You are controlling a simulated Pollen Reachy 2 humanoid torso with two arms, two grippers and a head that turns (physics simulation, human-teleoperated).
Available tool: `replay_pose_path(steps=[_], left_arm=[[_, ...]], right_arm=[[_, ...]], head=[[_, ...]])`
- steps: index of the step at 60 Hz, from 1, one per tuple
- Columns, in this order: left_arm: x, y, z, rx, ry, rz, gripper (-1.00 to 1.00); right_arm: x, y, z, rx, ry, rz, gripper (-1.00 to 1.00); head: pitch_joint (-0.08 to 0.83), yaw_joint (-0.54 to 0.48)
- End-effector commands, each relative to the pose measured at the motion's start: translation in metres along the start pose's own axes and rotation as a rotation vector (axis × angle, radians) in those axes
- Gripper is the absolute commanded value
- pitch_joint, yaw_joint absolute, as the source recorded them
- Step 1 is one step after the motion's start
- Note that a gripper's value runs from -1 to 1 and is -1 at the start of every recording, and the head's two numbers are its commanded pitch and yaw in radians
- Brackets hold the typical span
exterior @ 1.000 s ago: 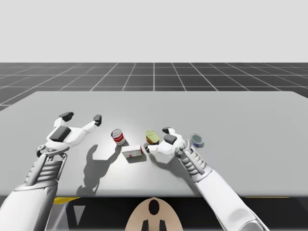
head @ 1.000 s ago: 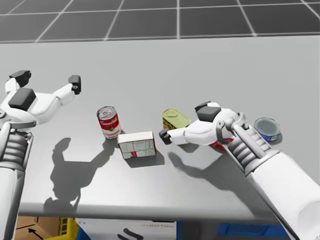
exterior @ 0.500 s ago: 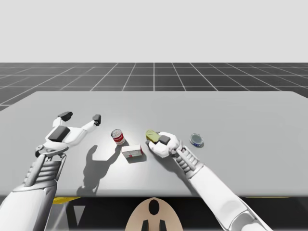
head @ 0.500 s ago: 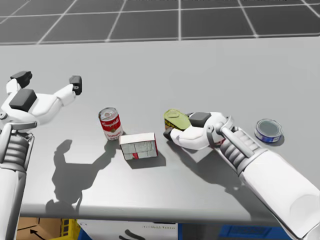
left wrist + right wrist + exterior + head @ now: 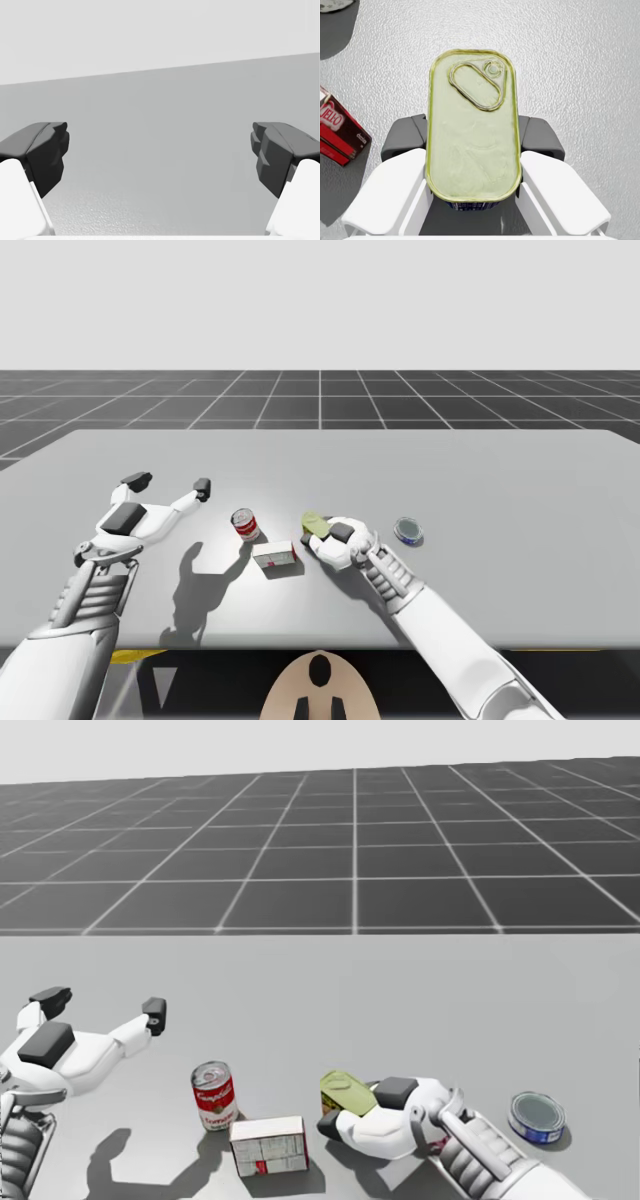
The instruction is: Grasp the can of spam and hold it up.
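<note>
Broadly, the grey table [image 5: 520,490] carries everything before us. Our left gripper [image 5: 170,484] hovers over its left part, well apart from the objects, with its fingers spread wide and nothing between them. Our right gripper [image 5: 362,1107] sits near the middle, clamped on the rectangular can [image 5: 472,135]. One dark pad presses each long side, and the pale yellow-green lid with its pull ring faces the wrist camera. The can looks tilted and sits low by the table; we cannot tell whether its base touches the surface. The white box [image 5: 275,556] lies just left of that gripper, close but apart. Behind the box stands the red-and-white round can [image 5: 244,524], upright. A flat blue can [image 5: 408,531] rests to the right of our right arm. A red box [image 5: 337,132] lies beside the right gripper, partly hidden.
</note>
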State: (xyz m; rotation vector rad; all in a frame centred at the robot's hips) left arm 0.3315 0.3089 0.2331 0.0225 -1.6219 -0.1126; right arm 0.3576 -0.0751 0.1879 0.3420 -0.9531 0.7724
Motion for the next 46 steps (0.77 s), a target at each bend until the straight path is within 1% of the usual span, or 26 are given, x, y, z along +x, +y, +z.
replay_pose_path(steps=[1,6,17,21,22,24,26,28,32,33,35,36,39,40,43,44,46], left_arm=[[-0.001,0.000,0.000,0.003,0.002,-0.005,-1.00],[-0.001,-0.001,0.000,0.004,0.003,-0.007,-1.00],[-0.003,-0.001,-0.002,0.005,0.004,-0.014,-1.00],[-0.003,-0.001,-0.002,0.008,0.001,-0.019,-1.00],[-0.003,0.000,-0.002,0.009,0.000,-0.020,-1.00],[-0.003,0.000,-0.002,0.011,0.000,-0.020,-1.00],[-0.002,0.000,-0.002,0.014,0.000,-0.019,-1.00],[-0.002,0.001,-0.002,0.017,0.000,-0.019,-1.00],[-0.002,0.001,-0.002,0.019,0.001,-0.018,-1.00],[-0.002,0.001,-0.002,0.020,0.000,-0.018,-1.00],[-0.002,0.001,-0.002,0.021,0.000,-0.019,-1.00],[-0.002,0.001,-0.002,0.022,-0.002,-0.020,-1.00],[-0.002,0.002,-0.002,0.023,-0.004,-0.020,-1.00],[-0.001,0.002,-0.002,0.024,-0.004,-0.020,-1.00],[-0.001,0.002,-0.002,0.025,-0.006,-0.022,-1.00],[-0.001,0.002,-0.002,0.026,-0.006,-0.022,-1.00],[-0.002,0.002,-0.002,0.027,-0.006,-0.022,-1.00]], right_arm=[[-0.004,0.026,-0.010,0.062,0.007,-0.041,1.00],[-0.001,0.023,-0.005,0.058,-0.007,-0.043,1.00],[0.025,0.014,0.019,0.037,-0.080,-0.036,1.00],[0.041,0.008,0.032,0.019,-0.134,-0.032,1.00],[0.046,0.006,0.036,0.016,-0.149,-0.040,1.00],[0.052,0.004,0.041,0.011,-0.167,-0.043,1.00],[0.063,0.000,0.053,0.003,-0.204,-0.041,1.00],[0.073,-0.003,0.063,0.003,-0.233,-0.049,1.00],[0.090,-0.008,0.081,-0.012,-0.284,-0.043,1.00],[0.097,-0.010,0.090,-0.016,-0.307,-0.041,1.00],[0.102,-0.011,0.096,-0.022,-0.321,-0.039,1.00],[0.109,-0.011,0.105,-0.028,-0.344,-0.035,1.00],[0.113,-0.009,0.111,-0.033,-0.361,-0.030,1.00],[0.119,-0.008,0.119,-0.041,-0.386,-0.021,1.00],[0.125,-0.007,0.128,-0.049,-0.414,-0.015,1.00],[0.131,-0.006,0.136,-0.056,-0.443,-0.010,1.00],[0.136,-0.006,0.142,-0.063,-0.466,-0.007,1.00]], head=[[0.299,0.07],[0.293,0.07],[0.296,0.06],[0.295,0.06],[0.295,0.05],[0.294,0.05],[0.292,0.05],[0.291,0.05],[0.289,0.05],[0.289,0.05],[0.289,0.05],[0.290,0.05],[0.289,0.05],[0.288,0.05],[0.288,0.05],[0.288,0.05],[0.288,0.05]])
